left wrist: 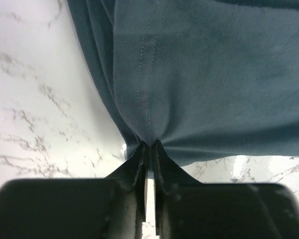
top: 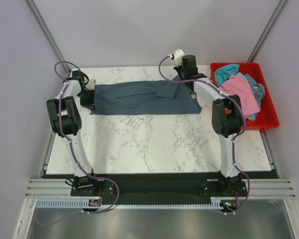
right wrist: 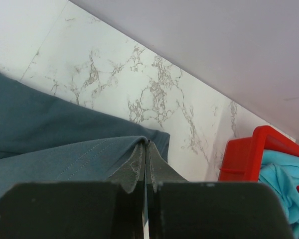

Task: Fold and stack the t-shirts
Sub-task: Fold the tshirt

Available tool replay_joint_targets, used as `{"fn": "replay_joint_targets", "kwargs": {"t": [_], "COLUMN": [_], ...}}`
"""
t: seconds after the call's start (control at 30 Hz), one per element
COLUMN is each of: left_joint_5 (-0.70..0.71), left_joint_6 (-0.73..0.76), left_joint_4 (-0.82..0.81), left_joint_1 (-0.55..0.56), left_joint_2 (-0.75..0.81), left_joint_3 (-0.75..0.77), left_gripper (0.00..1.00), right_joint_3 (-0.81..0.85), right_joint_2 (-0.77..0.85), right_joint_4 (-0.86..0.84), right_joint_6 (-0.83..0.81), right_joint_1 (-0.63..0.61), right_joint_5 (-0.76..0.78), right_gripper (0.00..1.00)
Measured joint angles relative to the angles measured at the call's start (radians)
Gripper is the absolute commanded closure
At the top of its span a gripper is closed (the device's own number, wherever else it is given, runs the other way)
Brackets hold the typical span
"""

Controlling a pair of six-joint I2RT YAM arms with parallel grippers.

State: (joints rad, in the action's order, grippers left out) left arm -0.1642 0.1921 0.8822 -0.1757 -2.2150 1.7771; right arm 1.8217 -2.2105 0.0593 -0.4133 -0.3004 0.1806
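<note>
— Slate-blue shirt (top: 144, 97) in both grippers?
— Yes. The left gripper (left wrist: 148, 144) is clamped on its stitched hem and the right gripper (right wrist: 147, 143) is pinched on the opposite edge. It lies spread across the table's (top: 154, 144) far side.
— Room?
— Marble stretches wide toward the bases; a red bin (top: 264, 123) sits to the right.

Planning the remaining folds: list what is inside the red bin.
The red bin holds a pink t-shirt on top, a teal t-shirt at its far end and duller blue-grey cloth on the right. Anything beneath them is covered.
</note>
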Motion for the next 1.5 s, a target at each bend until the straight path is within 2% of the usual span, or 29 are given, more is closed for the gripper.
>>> {"fn": "replay_joint_targets", "kwargs": {"t": [0.07, 0.13, 0.17, 0.23, 0.27, 0.3, 0.37, 0.47, 0.63, 0.8, 0.97, 1.07, 1.23, 1.5], "left_joint_5": [0.003, 0.005, 0.008, 0.008, 0.009, 0.008, 0.004, -0.005, -0.058, -0.139, -0.188, -0.205, -0.209, -0.232], "left_joint_6": [-0.001, 0.001, 0.0, -0.004, -0.008, -0.008, -0.01, -0.011, -0.012, -0.017, -0.02, -0.019, -0.019, -0.026], "left_joint_4": [0.002, 0.002, 0.002, 0.005, 0.007, 0.007, 0.008, 0.007, 0.006, 0.005, 0.003, 0.001, 0.002, 0.0], "left_joint_1": [-0.004, -0.004, -0.005, -0.005, -0.005, -0.006, -0.006, -0.005, 0.013, 0.049, 0.089, 0.1, 0.097, 0.097], "left_joint_2": [0.023, 0.043, 0.056, 0.087, 0.103, 0.118, 0.151, 0.209, 0.293, 0.256, 0.145, 0.079, 0.041, 0.041], "left_joint_3": [-0.028, -0.052, -0.066, -0.093, -0.104, -0.112, -0.121, -0.123, -0.11, -0.094, -0.075, -0.04, -0.019, -0.019], "left_gripper": [0.79, 0.53, 0.37, 0.29, 0.27, 0.24, 0.24, 0.21, 0.23, 0.32, 0.34, 0.36, 0.37, 0.39], "right_joint_3": [0.008, 0.017, 0.02, 0.021, 0.021, 0.021, 0.021, 0.012, -0.072, -0.085, -0.068, -0.057, -0.051, -0.052], "right_joint_2": [-0.013, -0.027, -0.032, -0.037, -0.038, -0.038, -0.038, -0.027, 0.074, 0.153, 0.107, 0.042, -0.04, -0.045], "right_joint_4": [0.001, 0.0, 0.0, 0.001, 0.001, 0.0, -0.001, 0.0, 0.018, 0.093, 0.208, 0.254, 0.322, 0.338], "right_joint_6": [0.003, 0.006, 0.007, 0.011, 0.016, 0.023, 0.028, 0.035, 0.049, 0.096, 0.146, 0.164, 0.167, 0.147], "right_joint_1": [0.001, 0.002, 0.002, 0.002, 0.002, 0.002, 0.002, 0.003, 0.002, -0.002, -0.028, -0.047, -0.079, -0.091], "right_joint_5": [-0.002, -0.002, -0.002, -0.002, 0.0, 0.003, 0.011, 0.023, -0.014, -0.196, -0.399, -0.469, -0.499, -0.475], "right_gripper": [1.0, 1.0, 0.97, 0.81, 0.64, 0.57, 0.46, 0.4, 0.43, 0.46, 0.49, 0.51, 0.52, 0.55]}}
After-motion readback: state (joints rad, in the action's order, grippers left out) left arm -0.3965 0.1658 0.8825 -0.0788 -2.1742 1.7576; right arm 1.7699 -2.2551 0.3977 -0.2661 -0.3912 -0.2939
